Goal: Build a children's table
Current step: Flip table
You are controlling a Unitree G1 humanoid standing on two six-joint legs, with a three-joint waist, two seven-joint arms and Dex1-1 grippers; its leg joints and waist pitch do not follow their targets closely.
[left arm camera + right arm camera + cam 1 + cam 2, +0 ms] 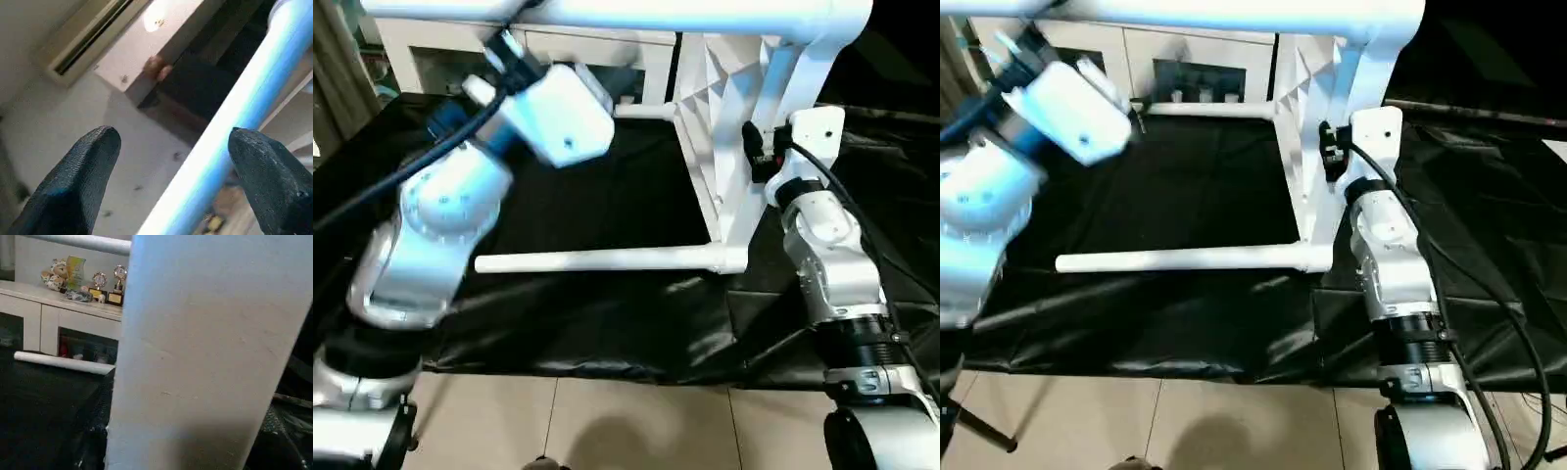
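The children's table (pixel 724 127) is standing on its side on the black sheet (pixel 607 206), its white top upright and edge-on, with its legs sticking out level toward the robot's left. Nearest the robot, the lowest leg (pixel 607 260) is lying along the black sheet, joined to the top at its bottom corner socket. Just to the right of that top, the right pincer (pixel 759 147) is closing partway around the top's edge, one black finger (pixel 1330 147) showing against the ribbed underside; in the right wrist view the white panel is filling much of the picture, so it is gripping the top. Further out and higher, the left pincer (pixel 171 161) is standing wide open with the uppermost leg (pixel 234 117) running between its two fingers (pixel 78 181), close against one of them, not clamped. Beyond the children's table, another leg (pixel 1205 110) is reaching out level, and past it a white cabinet (pixel 58 318) with glass doors is carrying trophies (pixel 110 284) and a stuffed toy (pixel 56 274).
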